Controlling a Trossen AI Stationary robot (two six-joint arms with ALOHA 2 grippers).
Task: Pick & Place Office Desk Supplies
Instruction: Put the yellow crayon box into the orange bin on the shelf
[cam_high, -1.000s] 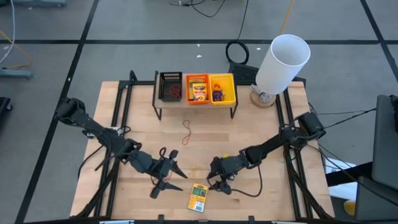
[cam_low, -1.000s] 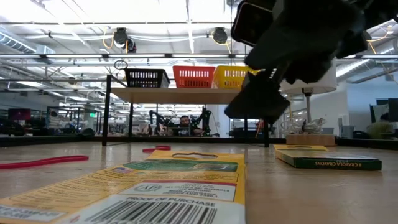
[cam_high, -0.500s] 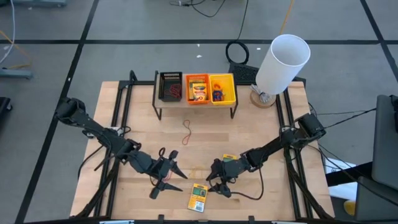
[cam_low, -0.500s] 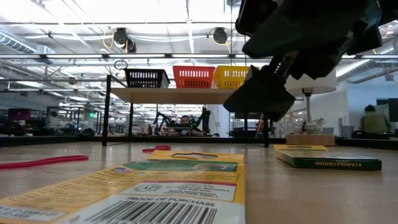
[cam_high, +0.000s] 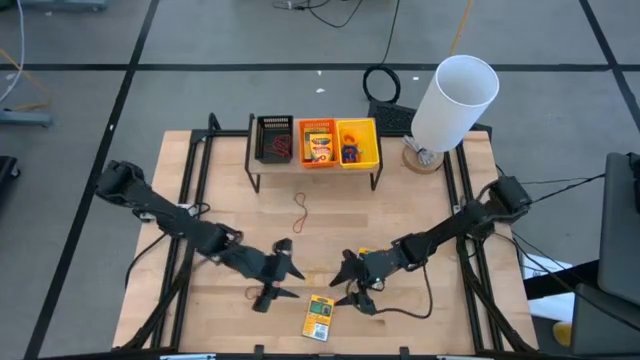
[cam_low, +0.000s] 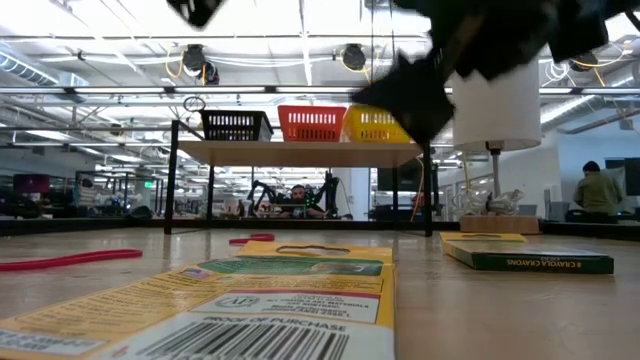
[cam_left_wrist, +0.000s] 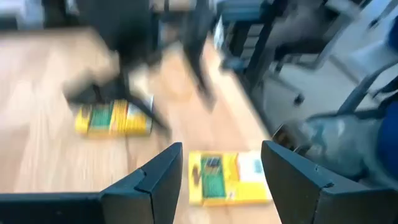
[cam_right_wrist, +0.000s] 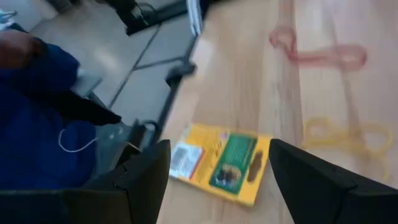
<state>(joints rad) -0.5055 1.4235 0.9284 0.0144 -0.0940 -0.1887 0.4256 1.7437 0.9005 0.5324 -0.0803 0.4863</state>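
A yellow pack (cam_high: 319, 317) with a green-and-white label lies flat near the table's near edge; it also shows in the low view (cam_low: 280, 290). A second pack (cam_high: 366, 253) lies flat under my right arm. My left gripper (cam_high: 283, 285) hovers open to the left of the near pack (cam_left_wrist: 227, 177), which shows between its fingers. My right gripper (cam_high: 345, 288) hovers open just beyond and to the right of that pack (cam_right_wrist: 221, 162). A red rubber band (cam_high: 300, 210) lies mid-table, and another red one (cam_high: 278, 245) lies by my left gripper. Neither gripper holds anything.
A raised rack at the far side carries a black bin (cam_high: 275, 140), an orange bin (cam_high: 317, 143) and a yellow bin (cam_high: 357, 143). A big white cylinder (cam_high: 455, 95) stands at the far right corner. A yellowish band (cam_right_wrist: 336, 134) lies on the wood near my right gripper.
My left gripper has moved toward the table's right, closer to the near pack, and has come down. My right gripper has lifted above the table. Both packs and the bands have stayed where they were.
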